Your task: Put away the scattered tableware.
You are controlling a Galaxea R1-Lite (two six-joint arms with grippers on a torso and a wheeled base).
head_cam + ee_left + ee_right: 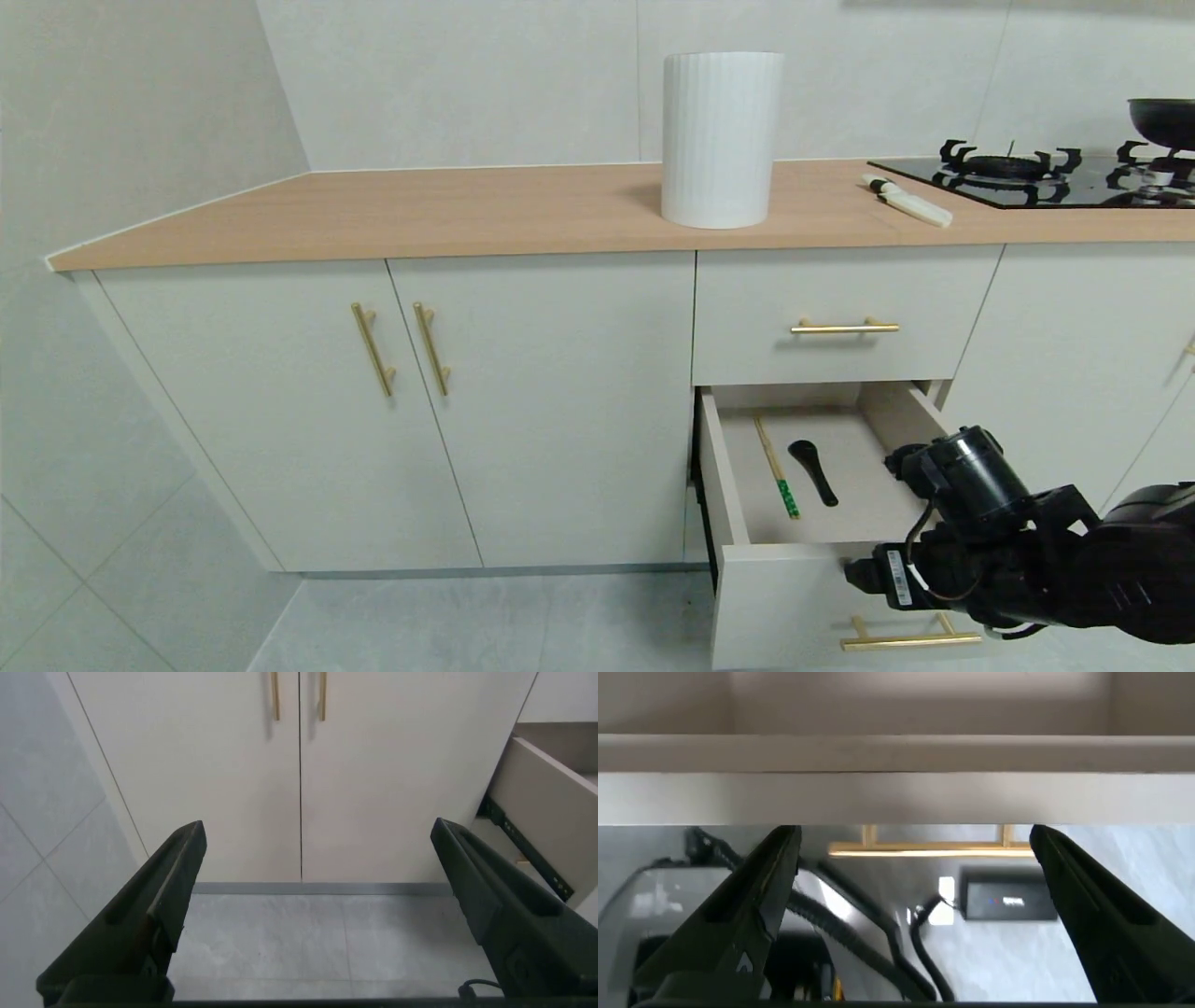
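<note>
Right claw spread at drawer front; left claw spread; head view: chopsticks, spoon inside.

Right arm low, extended; both arms' jaws spread wide.

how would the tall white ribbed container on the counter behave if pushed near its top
Taller than wide on the smooth counter, the ribbed container may tip from a high push; a low one would probably slide it. It looks rigid, perhaps ceramic, so possibly breakable.
</note>
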